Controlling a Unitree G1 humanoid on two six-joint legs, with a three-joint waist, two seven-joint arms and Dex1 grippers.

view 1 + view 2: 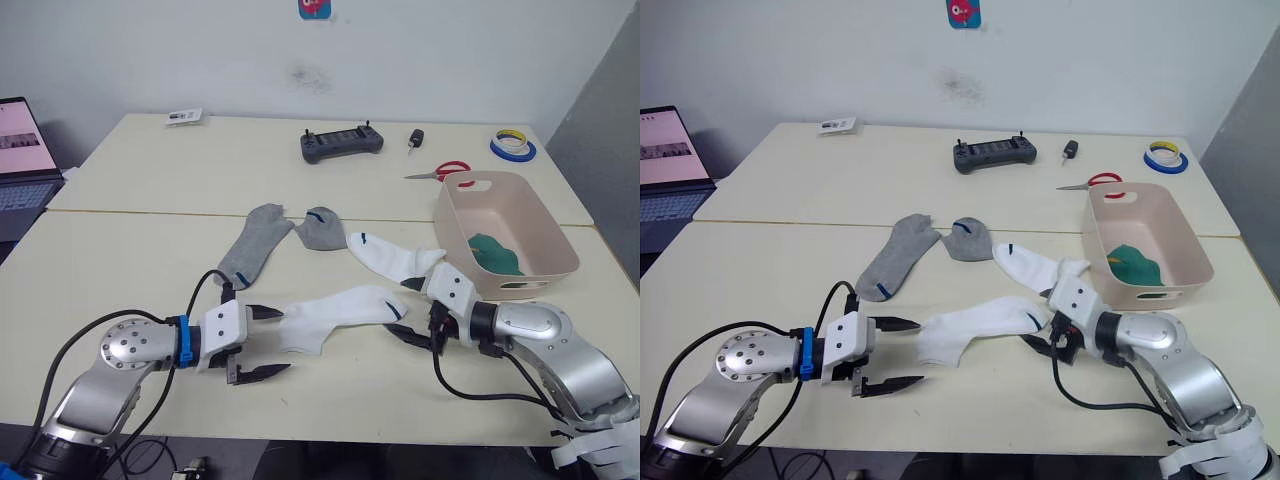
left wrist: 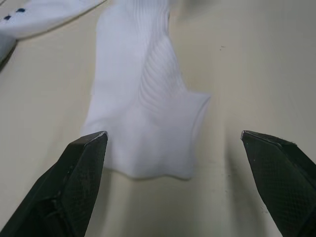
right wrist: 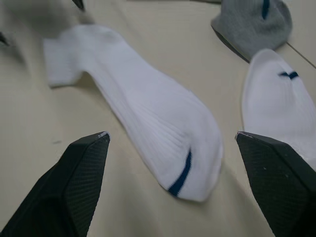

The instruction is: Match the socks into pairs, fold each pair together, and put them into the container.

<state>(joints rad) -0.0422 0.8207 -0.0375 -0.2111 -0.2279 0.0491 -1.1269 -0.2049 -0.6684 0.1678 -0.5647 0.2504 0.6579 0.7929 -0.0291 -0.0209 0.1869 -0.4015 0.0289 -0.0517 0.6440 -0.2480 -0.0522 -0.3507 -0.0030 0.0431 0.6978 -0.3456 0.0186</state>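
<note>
Lying stretched across the cream worktop (image 1: 120,270) between the two arms is a white sock (image 1: 335,315), its cuff end toward the left pincer (image 1: 262,342) and its blue-marked toe toward the right pincer (image 1: 415,312). Both pincers sit low at opposite ends of it with fingers spread wide and nothing between them — the left wrist view shows the sock's cuff edge just ahead of the black fingertips (image 2: 84,163), and the right wrist view shows the toe with its blue stripe lying between the two tips, untouched.

A second white sock (image 1: 392,258) lies just beyond the right pincer, its toe end close to a small bunched grey sock (image 1: 322,229). A longer grey sock (image 1: 252,246) lies flat beside that one, angled toward the left arm.

The pale pink container (image 1: 545,235) stands on the robot's right side of the worktop, with something green (image 1: 495,253) — folded fabric, by the look of it — resting inside. Behind it lie red-handled scissors (image 1: 440,171), rolls of tape (image 1: 513,146) and a dark handheld controller (image 1: 342,143). A laptop (image 1: 25,160) sits at the far left.
</note>
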